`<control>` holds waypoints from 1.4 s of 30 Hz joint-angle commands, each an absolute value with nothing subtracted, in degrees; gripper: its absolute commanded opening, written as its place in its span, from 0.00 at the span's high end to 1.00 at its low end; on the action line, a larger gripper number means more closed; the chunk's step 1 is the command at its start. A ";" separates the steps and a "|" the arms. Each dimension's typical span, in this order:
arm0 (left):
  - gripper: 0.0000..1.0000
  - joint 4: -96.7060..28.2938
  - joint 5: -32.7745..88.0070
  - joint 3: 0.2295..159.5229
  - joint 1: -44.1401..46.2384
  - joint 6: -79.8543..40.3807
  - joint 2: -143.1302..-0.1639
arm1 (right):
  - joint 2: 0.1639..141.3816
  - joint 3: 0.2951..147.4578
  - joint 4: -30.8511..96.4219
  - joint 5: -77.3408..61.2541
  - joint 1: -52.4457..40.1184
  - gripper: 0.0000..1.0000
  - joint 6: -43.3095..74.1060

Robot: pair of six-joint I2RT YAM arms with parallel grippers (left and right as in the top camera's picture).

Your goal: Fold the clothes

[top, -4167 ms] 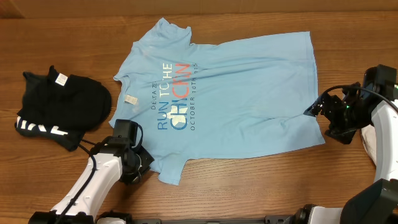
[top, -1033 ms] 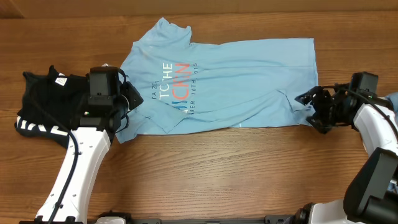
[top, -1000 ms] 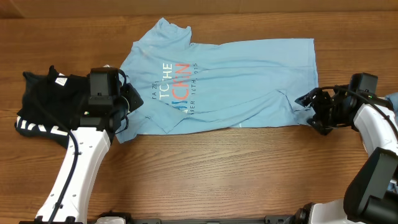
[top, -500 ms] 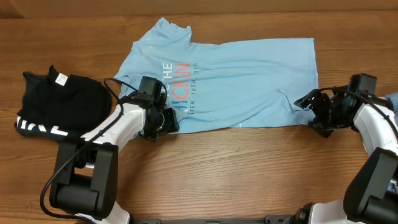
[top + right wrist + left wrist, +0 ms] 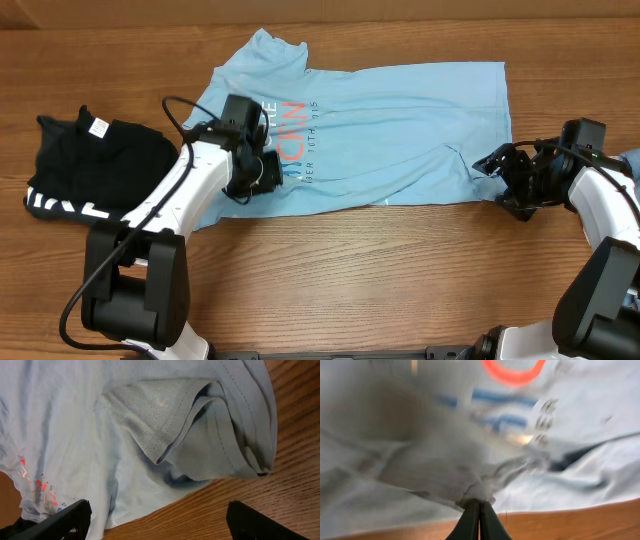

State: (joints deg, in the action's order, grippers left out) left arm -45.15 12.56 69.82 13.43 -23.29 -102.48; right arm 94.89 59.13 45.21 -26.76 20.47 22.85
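The wooden counter (image 5: 400,280) carries a light-blue T-shirt (image 5: 400,120) under the left claw (image 5: 262,178), a black garment (image 5: 95,165) left of it.

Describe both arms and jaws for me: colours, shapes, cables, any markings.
Left arm and right arm match: rounded white link shells between black joint housings, with black wrist blocks. A thin black cable loops free beside the left arm. The jaws are paired dark fingers, tapering to narrow tips in the left wrist view and blocky black in the right wrist view. No legible markings.

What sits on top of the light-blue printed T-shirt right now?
The left gripper, fingers shut on the light-blue T-shirt's folded lower edge. It hides part of the print.
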 commanded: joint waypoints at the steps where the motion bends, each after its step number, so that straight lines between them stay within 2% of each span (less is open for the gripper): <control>1: 0.96 -40.47 4.64 71.53 13.41 -21.15 -102.98 | 94.76 59.86 45.12 -27.03 20.21 0.09 22.48; 5: 0.96 -28.62 3.62 71.53 13.41 -16.21 -102.98 | 94.76 59.86 45.15 -27.03 20.21 0.09 22.48; 9: 0.94 -23.88 2.42 71.53 13.41 -13.10 -103.18 | 94.76 59.86 45.10 -27.03 20.21 0.09 22.48; 10: 0.85 -23.81 1.61 71.53 13.41 -12.58 -103.35 | 94.76 59.86 45.10 -27.03 20.21 0.09 22.46; 11: 0.69 -23.81 1.48 71.53 13.41 -12.25 -103.46 | 94.76 59.86 45.10 -27.03 20.21 0.09 22.46; 13: 0.55 -23.99 0.56 71.53 13.41 -11.53 -103.61 | 94.76 59.86 45.12 -27.05 20.21 0.09 22.48; 16: 0.48 -27.11 1.10 71.88 12.88 -11.55 -103.59 | 94.76 59.86 45.21 -27.05 20.21 0.09 22.48; 18: 0.44 -37.12 -1.45 71.37 11.68 -11.57 -103.79 | 94.76 59.86 45.87 -27.05 20.21 0.09 22.46; 19: 0.43 -38.20 -1.72 70.70 11.18 -11.62 -103.83 | 94.76 59.86 45.78 -27.05 20.21 0.09 22.48; 20: 0.50 -38.57 -1.50 69.73 10.57 -12.62 -103.83 | 94.74 59.86 45.74 -27.05 20.21 0.09 22.48; 22: 0.74 -38.37 -1.48 67.68 9.63 -15.46 -104.29 | 94.76 59.86 45.78 -27.05 20.21 0.09 22.48; 24: 0.80 -37.78 -1.50 67.07 8.51 -15.42 -105.45 | 94.76 59.86 45.80 -27.05 20.21 0.09 22.48; 25: 0.87 -36.99 -1.34 67.07 7.90 -15.42 -106.34 | 94.76 59.86 45.76 -27.05 20.21 0.09 22.48; 26: 0.90 -36.32 -0.84 67.07 7.75 -15.38 -107.28 | 94.76 59.86 45.74 -27.05 20.21 0.09 22.48; 29: 0.93 -33.26 -0.21 67.07 7.79 -15.22 -110.34 | 94.76 59.86 45.78 -27.03 20.21 0.09 22.46; 36: 0.91 -26.35 -0.67 71.40 5.19 -15.40 -110.98 | 94.76 59.86 45.78 -27.03 20.21 0.09 22.48; 39: 0.86 -29.32 -0.60 77.84 3.97 -15.38 -110.98 | 94.76 59.86 45.80 -27.03 20.21 0.09 22.46; 42: 0.73 -37.28 -0.49 87.02 2.94 -14.15 -110.98 | 94.76 59.86 45.93 -27.03 20.21 0.09 22.46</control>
